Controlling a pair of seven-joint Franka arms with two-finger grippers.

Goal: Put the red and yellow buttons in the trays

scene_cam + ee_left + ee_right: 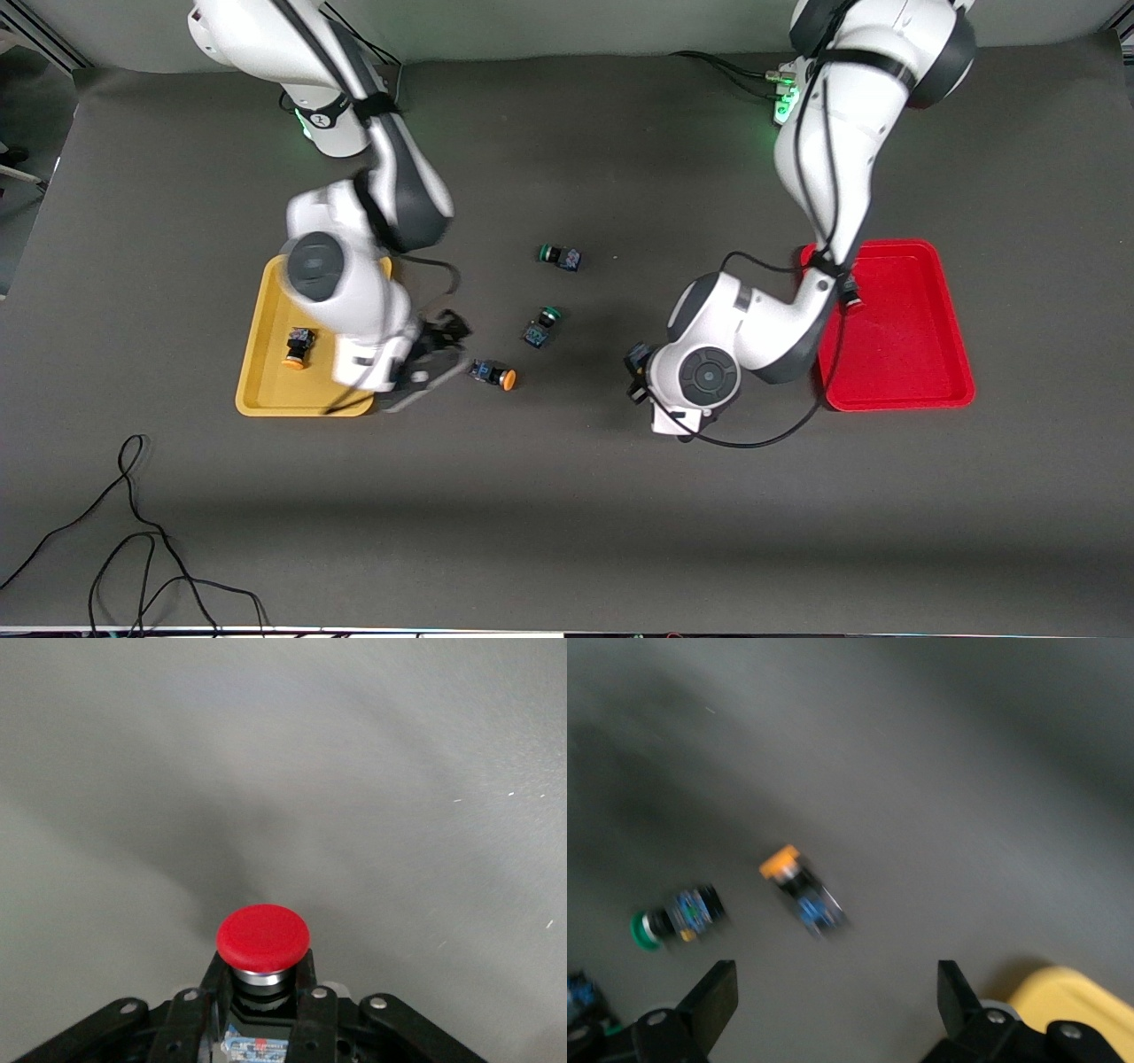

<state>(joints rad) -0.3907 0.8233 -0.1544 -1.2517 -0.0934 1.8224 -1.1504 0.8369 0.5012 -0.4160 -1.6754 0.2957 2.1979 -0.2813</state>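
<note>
My left gripper (263,981) is shut on a red-capped button (263,937) and holds it above bare mat, between the green buttons and the red tray (895,372); in the front view its hand (640,365) hides that button. A small dark thing with red (850,297) lies in the red tray, partly under the left arm. My right gripper (441,354) is open and empty (835,992), beside the yellow tray (266,394). One yellow-capped button (297,347) lies in that tray. The other (494,375) lies on the mat just past the gripper (802,890).
Two green-capped buttons (560,256) (540,326) lie on the mat mid-table; both show in the right wrist view (673,917). The yellow tray's corner (1072,1001) shows beside the right fingers. A black cable (133,532) lies on the mat near the front camera.
</note>
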